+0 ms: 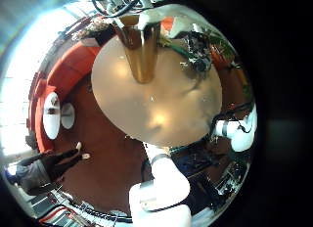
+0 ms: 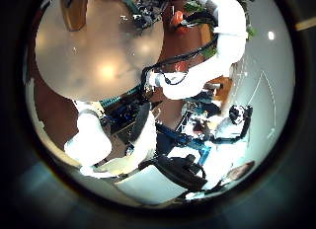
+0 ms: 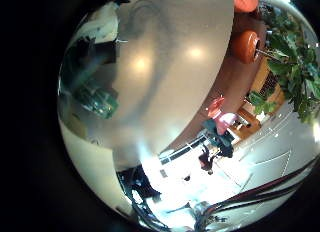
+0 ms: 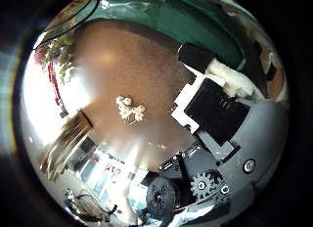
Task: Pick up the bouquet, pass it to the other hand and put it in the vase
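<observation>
While the bouquet lay on the table near the vase, right hand hovered open, empty.
Risk: sloppy grab could scatter stems or tip vase; left hand: can't tell.

The vase stands upright on the round table, the small pale bouquet lying apart.

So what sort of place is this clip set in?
Probably a lounge or lobby rather than a lab. A round table carries a tall vase, curved orange seating rings it, and leafy indoor plants stand nearby.
</observation>
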Controlling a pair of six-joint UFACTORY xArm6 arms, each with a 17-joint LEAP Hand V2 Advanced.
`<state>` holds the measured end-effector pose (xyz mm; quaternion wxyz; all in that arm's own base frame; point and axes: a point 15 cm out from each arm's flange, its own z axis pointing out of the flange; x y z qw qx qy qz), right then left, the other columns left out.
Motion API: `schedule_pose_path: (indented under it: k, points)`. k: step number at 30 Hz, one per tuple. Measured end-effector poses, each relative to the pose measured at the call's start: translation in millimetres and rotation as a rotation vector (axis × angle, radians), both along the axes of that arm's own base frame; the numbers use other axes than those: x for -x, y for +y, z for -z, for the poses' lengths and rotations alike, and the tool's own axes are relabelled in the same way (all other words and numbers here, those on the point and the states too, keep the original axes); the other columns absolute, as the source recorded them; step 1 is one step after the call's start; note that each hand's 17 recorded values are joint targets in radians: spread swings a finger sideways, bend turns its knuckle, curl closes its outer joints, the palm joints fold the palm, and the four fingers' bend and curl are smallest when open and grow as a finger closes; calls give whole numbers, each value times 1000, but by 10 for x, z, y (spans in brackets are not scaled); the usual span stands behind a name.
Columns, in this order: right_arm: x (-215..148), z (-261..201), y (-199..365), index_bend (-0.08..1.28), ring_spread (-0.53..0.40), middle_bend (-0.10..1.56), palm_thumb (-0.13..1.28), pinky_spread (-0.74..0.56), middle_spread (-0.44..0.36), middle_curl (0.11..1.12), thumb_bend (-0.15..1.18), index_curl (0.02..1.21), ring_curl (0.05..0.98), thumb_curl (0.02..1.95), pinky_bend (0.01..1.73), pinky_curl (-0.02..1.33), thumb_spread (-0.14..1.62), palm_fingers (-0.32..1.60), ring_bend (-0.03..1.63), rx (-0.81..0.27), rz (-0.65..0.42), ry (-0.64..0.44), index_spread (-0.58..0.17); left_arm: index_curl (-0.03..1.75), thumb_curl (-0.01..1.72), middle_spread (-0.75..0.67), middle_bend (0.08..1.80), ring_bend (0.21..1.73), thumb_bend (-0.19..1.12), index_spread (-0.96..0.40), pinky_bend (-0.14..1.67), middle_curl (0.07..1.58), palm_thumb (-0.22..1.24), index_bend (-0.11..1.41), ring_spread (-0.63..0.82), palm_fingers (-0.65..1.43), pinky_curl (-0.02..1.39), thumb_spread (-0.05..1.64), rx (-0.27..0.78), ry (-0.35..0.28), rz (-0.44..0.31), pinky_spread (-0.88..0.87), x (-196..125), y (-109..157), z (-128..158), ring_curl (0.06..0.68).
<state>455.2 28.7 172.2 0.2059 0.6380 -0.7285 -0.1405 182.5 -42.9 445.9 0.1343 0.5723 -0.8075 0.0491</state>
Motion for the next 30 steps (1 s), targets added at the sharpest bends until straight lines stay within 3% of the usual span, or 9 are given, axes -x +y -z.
schedule_pose_path:
  k: [3, 7, 9, 10, 11, 12, 15, 19, 30]
  points:
    - [0, 0, 0, 1019, -202, 1212, 1175, -197, -226, 1080, 82, 1146, 734, 894, 1353, 706, 918, 1113, 1421, 0, 0, 0, -346, 367, 311, 393, 196, 447, -22, 41, 184, 345, 284, 182, 598, 143, 256, 1103, 2, 3, -6, 539, 9, -9, 3, 204]
    - [0, 0, 0, 904, -211, 1142, 843, -263, -220, 1027, -72, 1104, 696, 832, 1288, 680, 978, 1040, 1372, 0, 0, 0, -344, 367, 311, 393, 196, 447, -22, 41, 184, 344, 284, 182, 598, 143, 255, 1103, 4, 1, -19, 539, 2, -39, -23, 204]
    - [0, 0, 0, 519, -216, 972, 698, -309, -208, 962, -83, 1030, 698, 759, 1338, 722, 1014, 334, 1277, 0, 0, 0, -347, 367, 311, 393, 198, 446, -22, 41, 183, 346, 284, 181, 598, 144, 255, 1103, 9, 0, -28, 539, -2, -79, -47, 203]
    - [0, 0, 0, 475, -204, 945, 685, -295, -200, 949, -72, 1009, 706, 746, 1332, 731, 1024, 243, 1270, 0, 0, 0, -347, 367, 311, 393, 198, 446, -22, 41, 183, 347, 284, 181, 598, 144, 255, 1103, 11, 1, -35, 539, -3, -102, -59, 203]
    - [0, 0, 0, 373, -134, 776, 627, -167, -152, 867, -62, 893, 652, 703, 1234, 703, 1049, -89, 1150, 0, 0, 0, -372, 367, 311, 393, 198, 446, -22, 41, 183, 347, 284, 181, 598, 144, 255, 1103, 15, 2, -42, 539, -5, -130, -71, 203]
    - [0, 0, 0, 320, -69, 673, 602, -58, -116, 808, -56, 812, 582, 679, 1169, 645, 1057, -159, 1051, 0, 0, 0, -390, 367, 311, 393, 198, 446, -22, 41, 183, 347, 284, 181, 598, 144, 255, 1103, 16, 5, -51, 539, -6, -159, -80, 203]
    - [0, 0, 0, 233, 63, 476, 559, 154, -27, 681, -41, 668, 454, 621, 1052, 537, 1084, -136, 873, 0, 0, 0, -408, 367, 311, 392, 197, 446, -22, 41, 183, 348, 284, 181, 596, 144, 255, 1103, 20, 16, -79, 539, -20, -256, -92, 203]
    - [0, 0, 0, 186, 162, 360, 526, 328, 49, 578, -31, 577, 372, 558, 889, 448, 1101, -81, 719, 0, 0, 0, -391, 369, 311, 392, 197, 443, -22, 41, 183, 349, 284, 183, 589, 144, 254, 1103, 8, 58, -119, 539, -75, -399, -53, 202]
    - [0, 0, 0, 199, 244, 252, 534, 468, 99, 450, -20, 461, 277, 466, 685, 329, 1135, 62, 527, 0, 0, 0, -357, 376, 314, 393, 196, 436, -20, 28, 179, 345, 321, 189, 593, 143, 250, 1112, 5, 93, -180, 549, -279, -351, -20, 198]
